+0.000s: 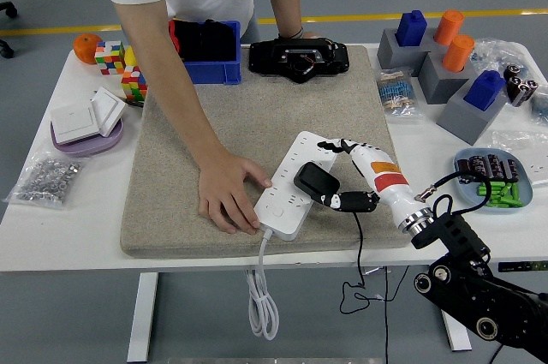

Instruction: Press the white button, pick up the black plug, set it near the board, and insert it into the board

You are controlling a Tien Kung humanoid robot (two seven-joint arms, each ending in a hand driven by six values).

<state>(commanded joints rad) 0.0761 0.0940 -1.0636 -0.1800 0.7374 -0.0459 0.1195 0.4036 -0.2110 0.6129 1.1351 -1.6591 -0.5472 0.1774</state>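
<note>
A white power strip [295,182] lies on the grey felt mat [257,141], with its white button [278,211] near the front end. My right hand [332,177] is open at the black plug [313,181], which lies released on the strip's right edge. The plug's black cable [360,253] hangs down over the table's front edge. A person's hand [224,194] rests on the mat and holds the strip's left front corner. My left arm is out of view.
A black device [298,59] and a blue bin [208,49] stand at the back. Grey blocks with blue and orange pegs [445,64] and a dish of batteries [495,184] are at the right. Switch plates [86,117], cubes [120,64] and a bag of screws [44,177] are at the left.
</note>
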